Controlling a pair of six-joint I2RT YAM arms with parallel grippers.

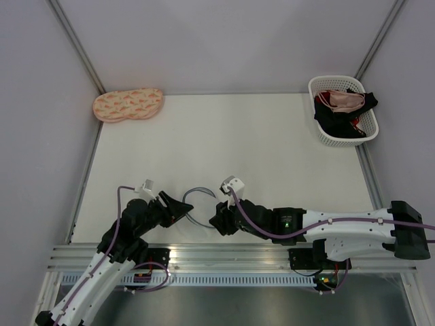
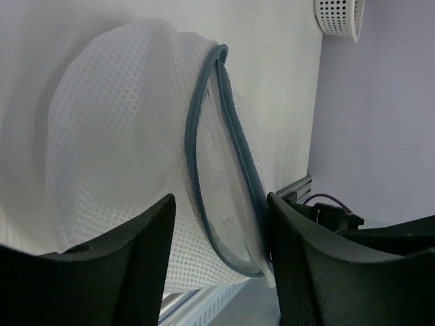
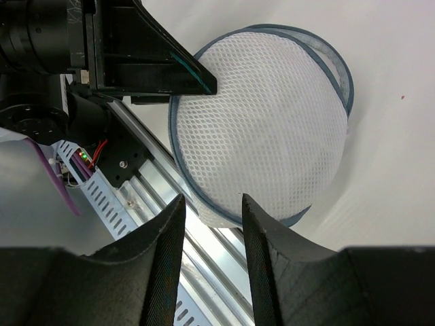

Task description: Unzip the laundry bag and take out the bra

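The bag [image 1: 199, 206] sits low in the middle of the top view, near the front edge of the table [image 1: 238, 149]. It is between the two grippers. It is round, white and full of tiny holes, with a grey zip rim [image 2: 204, 102] round it.

The left gripper [image 1: 182, 207] comes at it from the left. In the left wrist view its jaws are partly apart and the bag [image 2: 115, 136] fills the gap. The net touches one finger [image 2: 129, 265] and the rim touches the other, but it is not holding the bag yet.

The right gripper [image 1: 217, 221] is at the bag's right side. In its own view the jaws [image 3: 212, 200] are narrow, with the tips right at the lower rim of the bag [image 3: 265, 129]. I cannot tell if they pinch it.

Far off, at the upper right, a white basket [image 1: 338, 141] holds a pink cloth [image 1: 343, 102] and black cloth [image 1: 333, 122]. A peach pad [image 1: 128, 105] lies at the upper left.
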